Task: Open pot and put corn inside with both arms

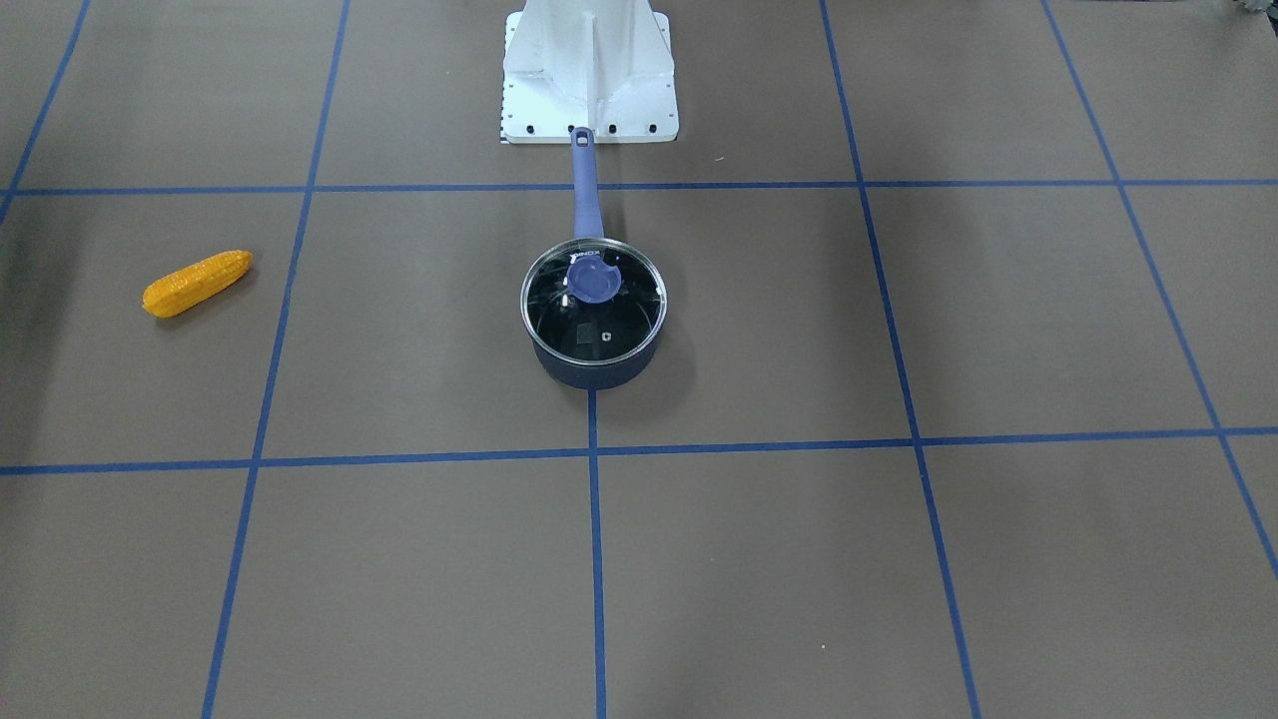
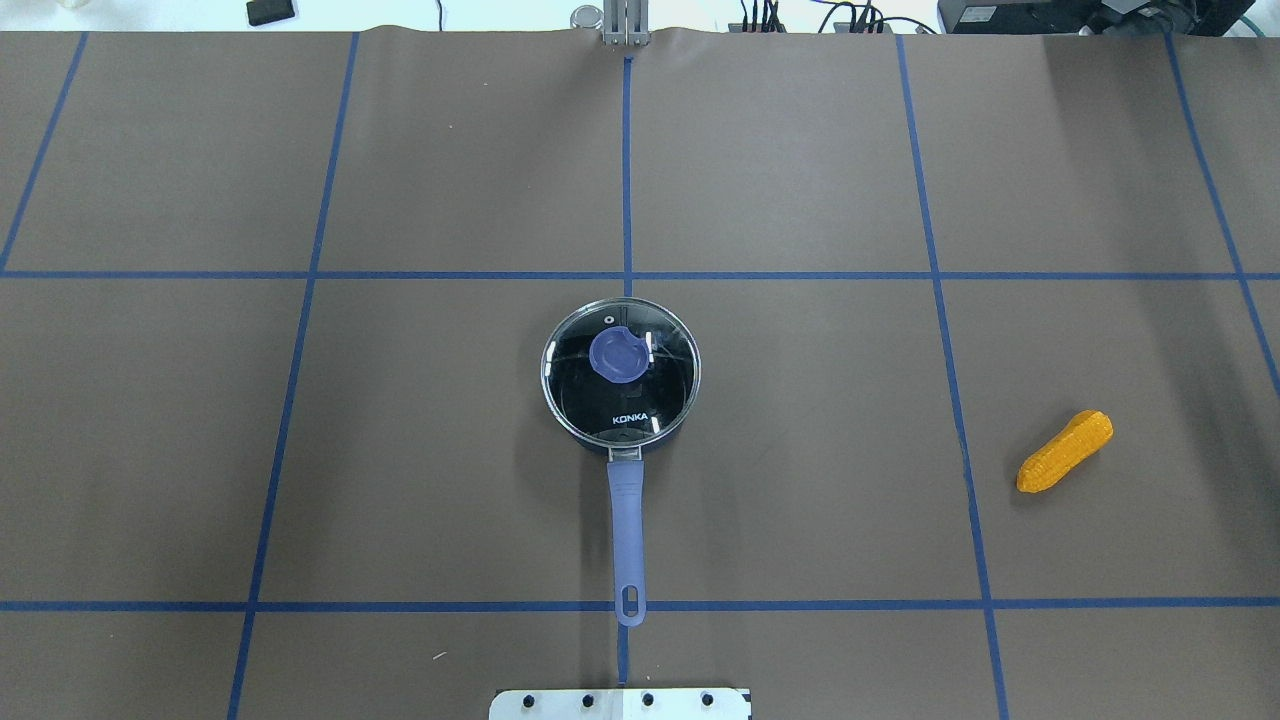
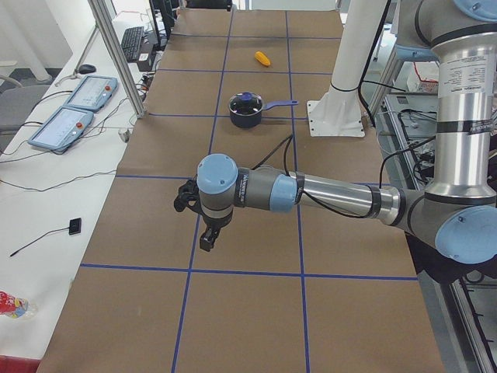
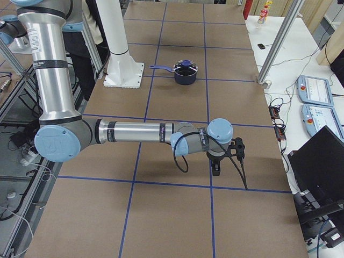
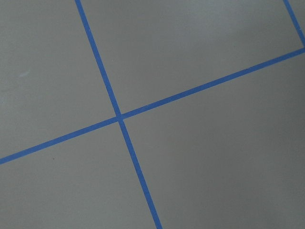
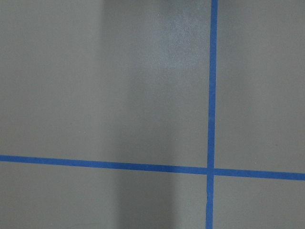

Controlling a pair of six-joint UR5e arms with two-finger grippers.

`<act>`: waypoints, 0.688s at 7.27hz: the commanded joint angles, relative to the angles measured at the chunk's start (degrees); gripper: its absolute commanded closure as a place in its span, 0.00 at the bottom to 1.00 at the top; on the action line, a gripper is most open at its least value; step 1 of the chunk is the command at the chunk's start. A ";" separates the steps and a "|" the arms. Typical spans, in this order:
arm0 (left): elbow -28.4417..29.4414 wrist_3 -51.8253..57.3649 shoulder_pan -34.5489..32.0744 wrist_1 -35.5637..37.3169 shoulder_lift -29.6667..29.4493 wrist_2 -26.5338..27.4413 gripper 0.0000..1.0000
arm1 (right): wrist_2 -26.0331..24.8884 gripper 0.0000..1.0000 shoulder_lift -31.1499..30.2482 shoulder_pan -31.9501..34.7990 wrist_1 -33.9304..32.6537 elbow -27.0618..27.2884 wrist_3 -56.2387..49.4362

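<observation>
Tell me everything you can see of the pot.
The pot is a small dark navy saucepan, standing upright near the middle of the table, on the centre blue tape line. Its glass lid, metal-rimmed and printed KONKA, sits closed on it, with a periwinkle knob on top. The long periwinkle handle, with a hanging hole at its end, points straight at the white base mount. Only the lid and table touch it.

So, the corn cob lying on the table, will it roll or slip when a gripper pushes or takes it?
The corn is round and tapered and lies on its side, so a push would likely roll it in a curve. Its bumpy kernels probably help the grip. It looks stiff and light, perhaps plastic.
</observation>
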 commanded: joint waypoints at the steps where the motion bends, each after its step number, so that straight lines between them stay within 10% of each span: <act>1: 0.01 -0.52 0.04 0.09 -0.20 -0.06 0.02 | 0.24 0.00 -0.31 0.00 0.95 -0.35 -0.78; 5: -5.24 -20.59 6.51 0.09 -6.08 -1.73 0.02 | 3.49 0.00 0.31 -6.55 0.97 8.03 22.61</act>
